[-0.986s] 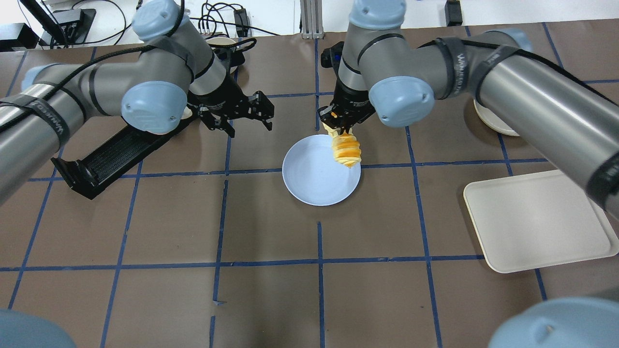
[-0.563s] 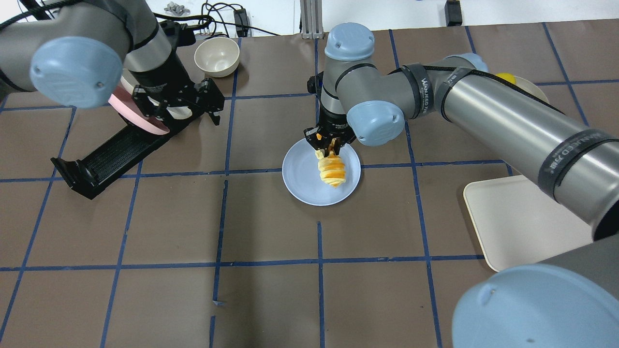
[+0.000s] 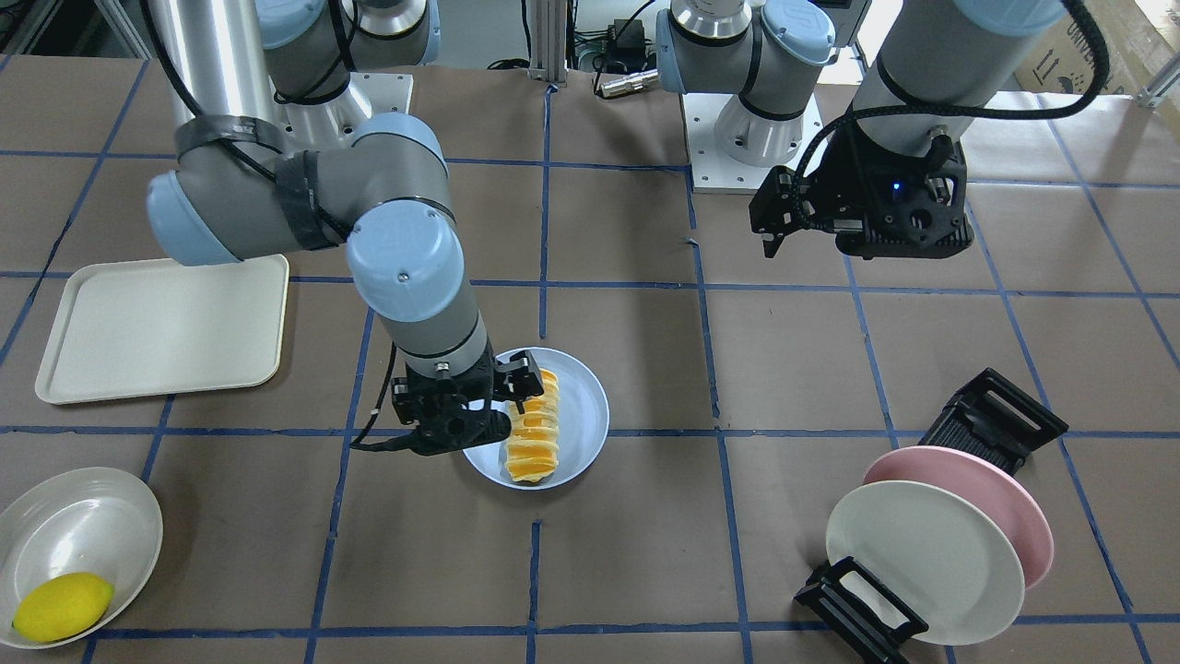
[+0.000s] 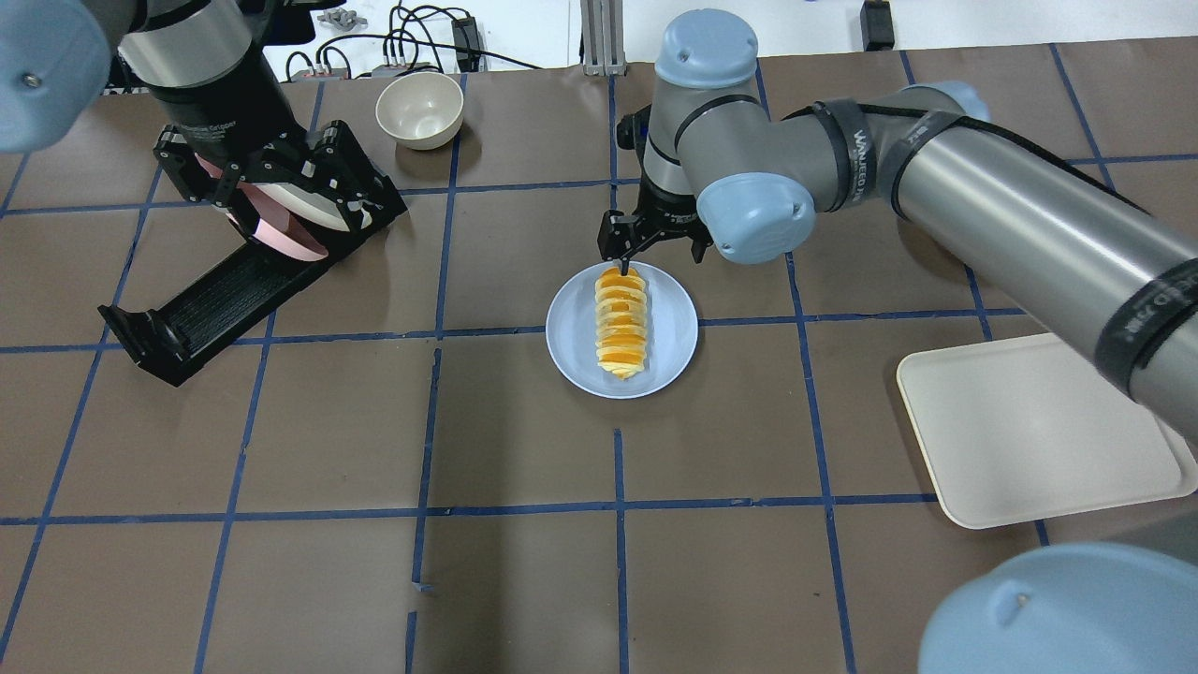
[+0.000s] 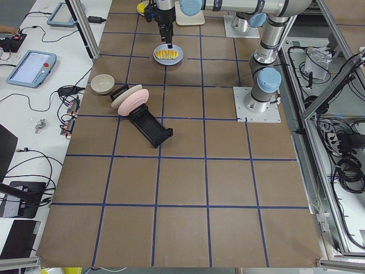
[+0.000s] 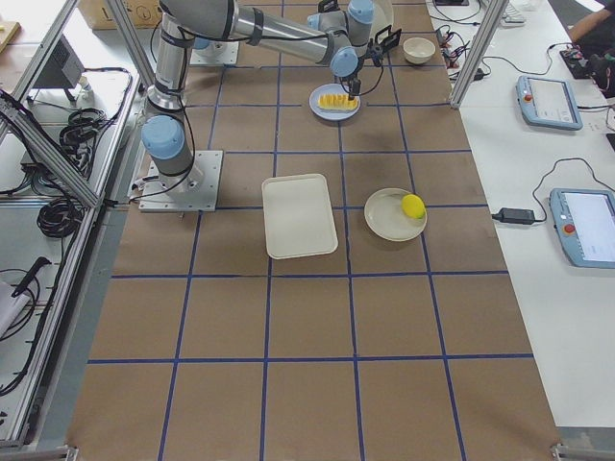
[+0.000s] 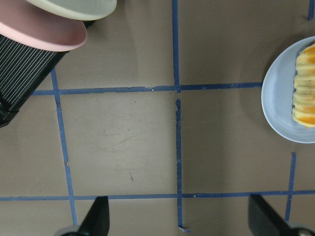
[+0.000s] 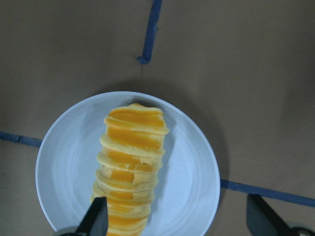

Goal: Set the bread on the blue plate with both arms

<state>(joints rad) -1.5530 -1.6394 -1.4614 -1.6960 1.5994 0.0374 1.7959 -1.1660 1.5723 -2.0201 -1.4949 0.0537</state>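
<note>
Striped bread (image 4: pixel 621 323) lying flat on blue plate (image 4: pixel 573 337).

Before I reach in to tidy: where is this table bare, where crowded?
Bare: the robot-side brown tabletop, bordered by the black slotted rack, the round pale-blue plate and the cream rectangular tray. Crowded: the rack's far end, holding a pink plate, and the blue plate, with the striped bread below the right pincer.

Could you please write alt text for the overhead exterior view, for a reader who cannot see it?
A striped orange-and-cream bread lies lengthwise on the blue plate at mid-table, with the right pincer open above the plate's far edge. At upper left, the left pincer hangs open over a black rack holding a pink plate.
</note>
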